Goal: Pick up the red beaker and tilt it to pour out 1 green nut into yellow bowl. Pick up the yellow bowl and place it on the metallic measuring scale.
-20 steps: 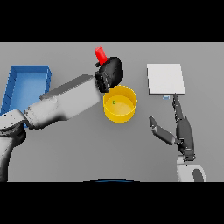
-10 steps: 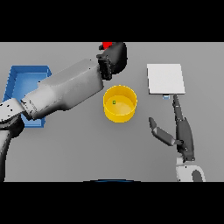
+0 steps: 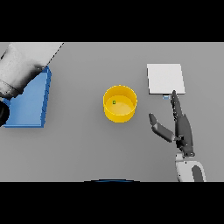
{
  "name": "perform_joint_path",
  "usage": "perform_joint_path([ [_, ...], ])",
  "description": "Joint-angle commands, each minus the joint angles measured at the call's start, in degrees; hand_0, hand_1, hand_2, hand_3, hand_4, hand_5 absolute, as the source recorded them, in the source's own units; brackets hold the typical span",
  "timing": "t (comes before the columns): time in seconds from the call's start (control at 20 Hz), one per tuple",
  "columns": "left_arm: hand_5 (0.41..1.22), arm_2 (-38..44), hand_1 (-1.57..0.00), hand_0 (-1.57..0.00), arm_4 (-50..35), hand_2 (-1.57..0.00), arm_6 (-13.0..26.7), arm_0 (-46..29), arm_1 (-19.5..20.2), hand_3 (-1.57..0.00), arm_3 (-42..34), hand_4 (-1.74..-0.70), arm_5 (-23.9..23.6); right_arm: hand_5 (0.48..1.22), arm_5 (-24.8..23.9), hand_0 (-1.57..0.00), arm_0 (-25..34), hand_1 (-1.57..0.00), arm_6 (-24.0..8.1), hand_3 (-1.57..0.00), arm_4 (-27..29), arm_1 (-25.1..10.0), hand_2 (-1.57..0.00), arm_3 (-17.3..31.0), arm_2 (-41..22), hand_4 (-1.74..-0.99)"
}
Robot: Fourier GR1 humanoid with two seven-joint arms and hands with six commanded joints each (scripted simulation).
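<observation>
Here the grey table (image 3: pixel 87 148) takes up nearly the whole head view. The left arm (image 3: pixel 19 72) fills the upper left corner, well away from the right hand; only its white and grey casing shows, and the left hand itself is out of sight, as is the red beaker.

Under that arm, far to the left of the right hand, a blue tray (image 3: pixel 30 105) lies flat on the table, with part of it hidden by the arm.

Just beyond the tips of the right hand's fingers lies the scale (image 3: pixel 165 78), a pale square plate. The longest finger points toward its near edge and ends close to a small bluish detail there; whether it touches cannot be told.

The right hand (image 3: pixel 183 127) rests low on the right side, its arm coming up from the lower edge. Its fingers (image 3: pixel 176 105) are stretched straight, away from the robot, and the thumb (image 3: pixel 159 127) is spread out to the left. It has hold of nothing.

To the left of that thumb, a little farther up the table, stands the yellow bowl (image 3: pixel 119 113), upright and apart from hand, scale and tray alike.

Inside the bowl lies one small green nut (image 3: pixel 114 102), near the far left of the bottom.
</observation>
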State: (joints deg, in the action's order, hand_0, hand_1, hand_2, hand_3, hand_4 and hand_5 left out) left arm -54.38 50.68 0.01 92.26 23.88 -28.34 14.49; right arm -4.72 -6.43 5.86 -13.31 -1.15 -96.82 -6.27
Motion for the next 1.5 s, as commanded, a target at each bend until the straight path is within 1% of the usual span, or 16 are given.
perform_joint_path([
  [0.0, 1.221, 3.86, -1.57, -1.57, -3.57, -1.55, 1.86, -0.37, 1.25, -1.38, 1.65, -1.73, -0.94, 0.594, 0.07, 0.0, -0.14, 0.0, 0.16, 0.0, 0.04, 0.14, 0.0, 0.08, -0.14, -1.199],
  [0.05, 1.221, 7.12, -1.57, -1.57, -6.76, -1.55, 4.71, -1.14, 2.32, -1.36, 3.44, -1.73, -1.84, 0.593, 0.24, 0.0, 0.15, 0.0, 0.08, 0.0, 0.11, -0.17, 0.0, 0.5, 0.04, -1.209],
  [0.1, 1.221, 10.25, -1.57, -1.57, -10.23, -1.56, 5.89, -2.03, 3.53, -1.36, 4.62, -1.73, -2.63, 0.592, 0.76, 0.0, 0.15, 0.0, 0.36, 0.0, 0.78, -0.65, 0.0, 0.24, 0.38, -1.222],
  [0.15, 1.221, 13.23, -1.57, -1.57, -13.73, -1.56, 5.77, -3.33, 5.43, -1.37, 5.25, -1.73, -4.09, 0.592, 1.26, 0.0, -0.42, 0.0, 1.41, 0.0, 1.22, -0.73, 0.0, -0.11, 0.23, -1.224],
  [0.35, 1.221, 21.35, -1.57, -1.57, -25.11, -1.57, 6.24, -11.17, 10.68, -1.43, 3.88, -1.74, -10.27, 0.586, 1.64, 0.0, -0.14, 0.0, 2.08, 0.0, 1.04, -1.4, 0.0, 0.18, 0.17, -1.222],
  [0.45, 1.221, 24.21, -1.57, -1.57, -29.85, -1.57, 10.7, -16.24, 13.43, -1.41, 0.24, -1.74, -13.04, 0.591, 1.49, 0.0, 0.13, 0.0, 2.43, 0.0, 0.5, -1.7, 0.0, 1.27, 0.21, -1.223],
  [0.5, 1.221, 25.6, -1.57, -1.57, -32.14, -1.57, 12.36, -19.13, 14.31, -1.41, -1.63, -1.74, -15.65, 0.595, 1.59, 0.0, -0.15, 0.0, 3.05, 0.0, 0.65, -1.95, 0.0, 0.93, 0.32, -1.217],
  [0.65, 1.221, 28.9, -1.57, -1.57, -38.88, -1.57, 17.58, -28.9, 17.37, -1.45, -10.26, -1.74, -21.74, 0.61, 1.54, 0.0, 0.83, 0.0, 1.3, 0.0, -0.4, -2.38, 0.0, 1.45, -0.08, -1.212],
  [0.7, 1.221, 29.94, -1.57, -1.57, -40.99, -1.57, 19.73, -32.22, 18.41, -1.45, -13.24, -1.74, -23.72, 0.62, 1.64, 0.0, -0.14, 0.0, 2.47, 0.0, -0.68, -2.63, 0.0, 0.97, -0.32, -1.209],
  [0.8, 1.221, 30.15, -1.57, -1.57, -43.74, -1.57, 24.51, -39.2, 19.68, -1.46, -19.96, -1.74, -27.41, 0.641, 1.63, 0.0, 0.66, 0.0, 2.26, 0.0, -1.18, -2.8, 0.0, 0.91, -0.59, -1.212],
  [0.85, 1.221, 30.07, -1.57, -1.57, -44.87, -1.57, 27.95, -41.87, 19.93, -1.45, -23.46, -1.74, -29.34, 0.649, 1.92, 0.0, 0.63, 0.0, 2.02, 0.0, -1.0, -3.14, 0.0, 0.7, -0.46, -1.21],
  [0.95, 1.221, 29.72, -1.57, -1.57, -46.67, -1.57, 30.66, -48.09, 21.38, -1.45, -30.29, -1.74, -32.84, 0.657, 1.82, 0.0, 0.46, 0.0, 1.56, 0.0, -1.56, -2.73, 0.0, 1.36, -0.97, -1.206],
  [1.05, 1.221, 29.24, -1.57, -1.57, -48.0, -1.57, 32.48, -52.77, 22.31, -1.45, -34.67, -1.74, -35.36, 0.664, 1.64, 0.0, 0.2, 0.0, 1.57, 0.0, -1.53, -2.78, 0.0, 1.13, -0.81, -1.215],
  [1.3, 1.221, 28.14, -1.57, -1.57, -50.42, -1.57, 33.05, -59.87, 21.94, -1.51, -37.84, -1.74, -40.23, 0.666, 2.01, 0.0, 0.11, 0.0, 2.29, 0.0, -1.04, -2.84, 0.0, 1.34, -0.76, -1.217],
  [1.4, 1.166, 26.93, -1.57, -1.57, -50.51, -1.57, 34.76, -60.23, 21.88, -1.53, -38.79, -1.74, -41.39, 0.666, 1.97, 0.0, 0.0, 0.0, 2.12, 0.0, -1.47, -3.12, 0.0, 0.62, -0.95, -1.214],
  [1.45, 1.117, 26.27, -1.57, -1.57, -51.0, -1.57, 34.91, -61.29, 21.8, -1.54, -38.89, -1.74, -42.36, 0.665, 1.7, 0.0, 0.53, 0.0, 1.4, 0.0, -1.54, -3.1, 0.0, 1.21, -0.68, -1.207],
])
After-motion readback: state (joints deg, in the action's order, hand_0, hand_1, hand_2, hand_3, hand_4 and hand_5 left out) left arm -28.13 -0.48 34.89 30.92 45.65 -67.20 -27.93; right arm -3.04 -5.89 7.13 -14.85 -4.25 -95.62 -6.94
